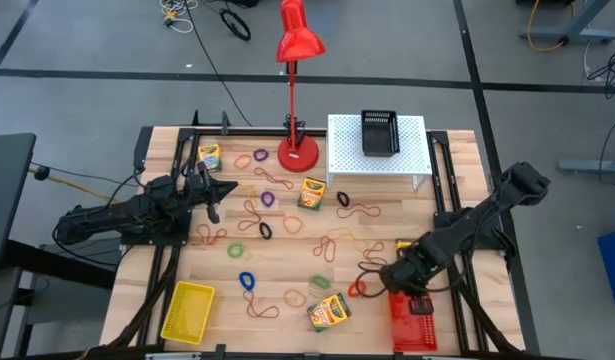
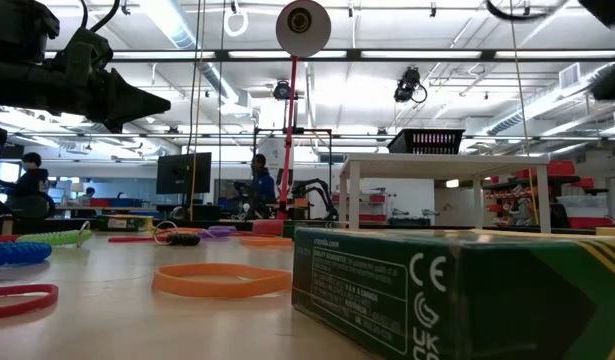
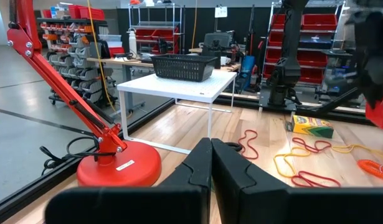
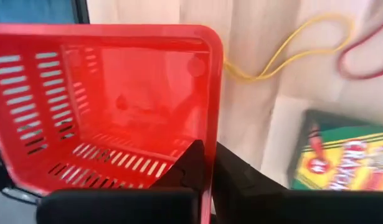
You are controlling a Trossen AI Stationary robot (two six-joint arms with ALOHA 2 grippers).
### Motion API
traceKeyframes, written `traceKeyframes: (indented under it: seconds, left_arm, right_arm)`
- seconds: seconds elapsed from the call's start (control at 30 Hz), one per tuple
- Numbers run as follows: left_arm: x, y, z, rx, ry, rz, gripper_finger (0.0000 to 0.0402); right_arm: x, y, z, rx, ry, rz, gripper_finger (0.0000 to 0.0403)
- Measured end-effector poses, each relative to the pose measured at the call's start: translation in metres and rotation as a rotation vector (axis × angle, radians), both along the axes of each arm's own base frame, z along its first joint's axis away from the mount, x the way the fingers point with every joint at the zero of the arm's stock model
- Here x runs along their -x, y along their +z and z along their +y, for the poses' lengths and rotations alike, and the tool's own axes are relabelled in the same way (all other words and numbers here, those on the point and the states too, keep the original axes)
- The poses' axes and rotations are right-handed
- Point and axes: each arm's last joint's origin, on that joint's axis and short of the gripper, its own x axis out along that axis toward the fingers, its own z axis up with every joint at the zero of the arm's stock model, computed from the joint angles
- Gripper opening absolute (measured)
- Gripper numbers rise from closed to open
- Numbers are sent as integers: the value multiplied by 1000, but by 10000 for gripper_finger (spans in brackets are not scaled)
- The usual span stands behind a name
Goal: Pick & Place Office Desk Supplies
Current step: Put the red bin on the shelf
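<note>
Red basket (image 4: 104,93) under our right gripper (image 1: 395,276), lower right, fingers closed on its rim.
We judge a grasp just made; next needs a crayon box (image 1: 328,313), lower centre. Left gripper (image 1: 213,192) waits closed, upper left.

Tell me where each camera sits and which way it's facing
High view: overhead, looking straight down; shows both arms, red lamp, red basket.
Low view: table height, looking level past a crayon box; one arm overhead.
Left wrist view: faces lamp base and white stand; left gripper shut.
Right wrist view: looks down at red basket; right gripper shut.
Shared: lamp, basket.
</note>
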Motion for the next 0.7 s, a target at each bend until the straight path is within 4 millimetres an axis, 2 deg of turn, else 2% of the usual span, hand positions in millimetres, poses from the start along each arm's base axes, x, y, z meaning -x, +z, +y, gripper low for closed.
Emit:
traceKeyframes:
  seconds: [0.1, 0.23, 0.43, 0.57, 0.7]
  left_arm:
    - [0, 0, 0, 0, 0, 0, 9]
    - [0, 0, 0, 0, 0, 0, 9]
    - [0, 0, 0, 0, 0, 0, 9]
    - [0, 0, 0, 0, 0, 0, 9]
    - [0, 0, 0, 0, 0, 0, 9]
  right_arm:
    - [-13, 19, -11, 43, -40, -66, 10]
    - [-33, 25, -32, 50, -205, -135, 20]
    - [-51, -1, -66, 94, -696, -174, 10]
    - [-47, -16, -76, 98, -1019, -189, 11]
    - [-34, -25, -80, 84, -1344, -164, 15]
